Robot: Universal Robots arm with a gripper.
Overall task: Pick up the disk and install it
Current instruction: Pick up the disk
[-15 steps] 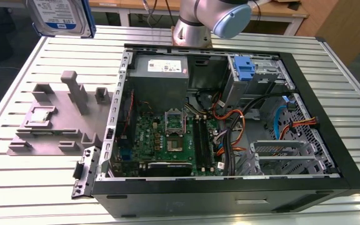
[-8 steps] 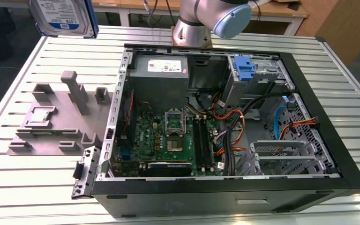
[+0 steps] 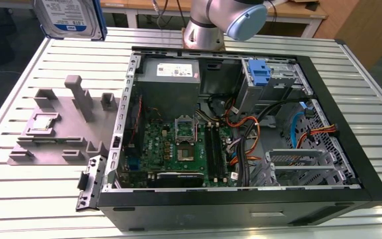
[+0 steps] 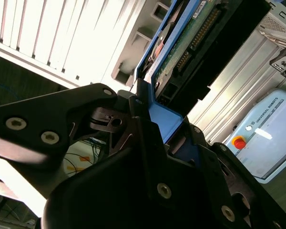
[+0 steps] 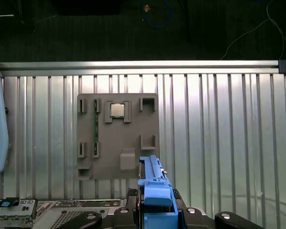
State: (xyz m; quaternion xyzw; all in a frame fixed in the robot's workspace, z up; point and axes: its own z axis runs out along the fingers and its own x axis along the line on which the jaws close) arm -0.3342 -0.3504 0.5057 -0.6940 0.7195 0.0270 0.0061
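The disk (image 3: 68,17), a silver drive with a white-and-blue label in a blue carrier, hangs high above the table's far corner at the exterior view's left, clear of the open computer case (image 3: 324,84). In the second wrist view my gripper (image 4: 148,114) is shut on the carrier's blue edge, and the disk (image 4: 181,52) shows its green circuit-board side. The first wrist view looks down along the disk's blue carrier (image 5: 155,188), which stands edge-on between the black fingers (image 5: 133,210) above the table.
A grey fixture plate (image 3: 58,129) with upright posts lies on the slatted table left of the case; it holds a small chip (image 5: 117,110). A blue bracket (image 3: 260,74) sits in the case's drive bay. Cables cross the case interior. A teach pendant (image 4: 271,133) lies nearby.
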